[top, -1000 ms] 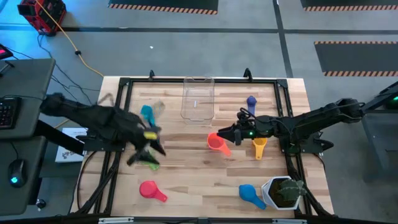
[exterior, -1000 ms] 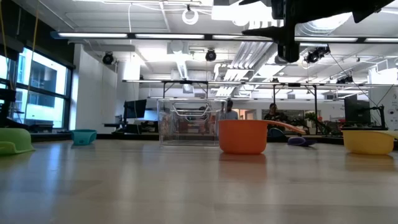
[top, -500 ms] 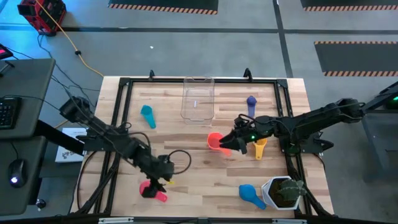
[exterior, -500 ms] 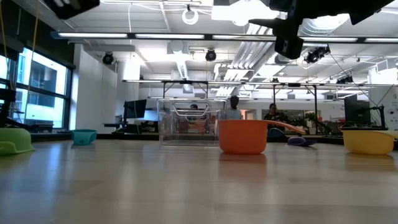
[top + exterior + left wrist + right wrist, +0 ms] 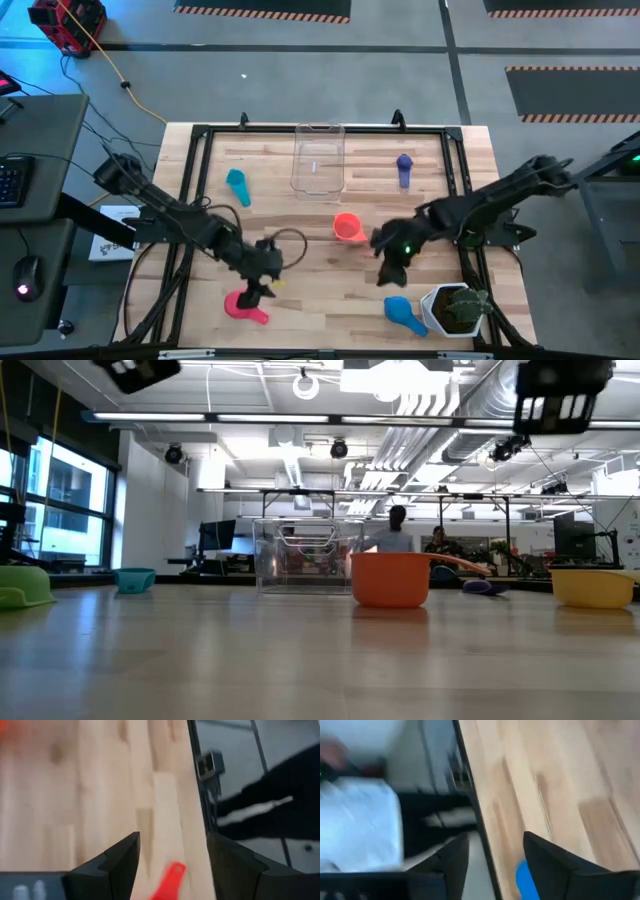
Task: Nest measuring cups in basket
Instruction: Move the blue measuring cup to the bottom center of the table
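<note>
In the high view my left gripper [image 5: 262,282] hovers open just beyond the red cup [image 5: 240,303]. The red handle [image 5: 169,880] shows between its fingers in the left wrist view, untouched. My right gripper [image 5: 390,272], also open, hangs over the table near the blue cup [image 5: 403,311], which peeks in between its fingers [image 5: 525,879]. The orange cup [image 5: 347,228] sits mid-table, the light-blue cup [image 5: 237,185] and purple-blue cup [image 5: 403,168] farther back. The clear basket [image 5: 318,160] stands at the far edge. The green cup [image 5: 22,585] and yellow cup [image 5: 592,588] show only in the low view; the arms cover them from above.
A white pot with a green plant [image 5: 455,308] stands at the near right corner, close to the blue cup. A black frame [image 5: 190,200] rims the table. Bare wood lies between the red and blue cups. People stand in the room beyond the table [image 5: 397,530].
My left gripper swung from the green cup's place toward the near edge and now hangs by the red cup. My right gripper left the orange cup's side and moved toward the near edge, to the blue cup. The cups themselves stayed put.
</note>
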`<state>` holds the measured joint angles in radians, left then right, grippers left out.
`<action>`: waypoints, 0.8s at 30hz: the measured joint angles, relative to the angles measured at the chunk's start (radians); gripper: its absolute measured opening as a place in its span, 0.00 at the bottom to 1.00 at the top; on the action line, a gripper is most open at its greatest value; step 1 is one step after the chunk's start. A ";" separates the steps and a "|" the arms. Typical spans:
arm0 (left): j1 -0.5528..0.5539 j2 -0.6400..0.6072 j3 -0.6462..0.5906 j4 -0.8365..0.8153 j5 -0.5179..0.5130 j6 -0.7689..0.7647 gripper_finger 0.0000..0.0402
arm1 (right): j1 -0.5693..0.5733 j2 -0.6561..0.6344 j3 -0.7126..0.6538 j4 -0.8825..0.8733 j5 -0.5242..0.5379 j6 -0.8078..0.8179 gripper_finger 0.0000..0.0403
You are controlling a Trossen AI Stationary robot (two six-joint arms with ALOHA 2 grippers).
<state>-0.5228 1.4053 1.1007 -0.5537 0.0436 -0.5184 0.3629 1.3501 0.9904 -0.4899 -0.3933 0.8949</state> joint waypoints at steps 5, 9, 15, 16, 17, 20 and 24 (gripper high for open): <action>0.048 -0.077 0.001 -0.003 -0.078 0.031 0.55 | 0.077 0.177 0.147 -0.342 0.024 -0.167 0.23; 0.067 -0.127 0.001 -0.002 -0.123 0.032 0.55 | 0.112 0.283 0.153 -0.365 -0.022 -0.216 0.03; 0.072 -0.166 0.001 -0.003 -0.158 0.033 0.55 | 0.144 0.384 0.153 -0.355 -0.122 -0.182 0.02; 0.072 -0.168 0.001 -0.003 -0.159 0.033 0.55 | 0.151 0.399 0.153 -0.347 -0.144 -0.174 0.01; 0.072 -0.169 0.001 -0.004 -0.158 0.033 0.55 | 0.160 0.413 0.153 -0.336 -0.166 -0.168 0.01; 0.072 -0.170 0.001 -0.003 -0.159 0.033 0.55 | 0.185 0.436 0.152 -0.281 -0.193 -0.133 0.01; 0.072 -0.170 0.001 -0.003 -0.160 0.041 0.55 | 0.202 0.437 0.152 -0.214 -0.165 -0.110 0.00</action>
<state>-0.4507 1.2358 1.1015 -0.5571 -0.1161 -0.4772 0.5646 1.7874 1.1427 -0.7039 -0.5587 0.7853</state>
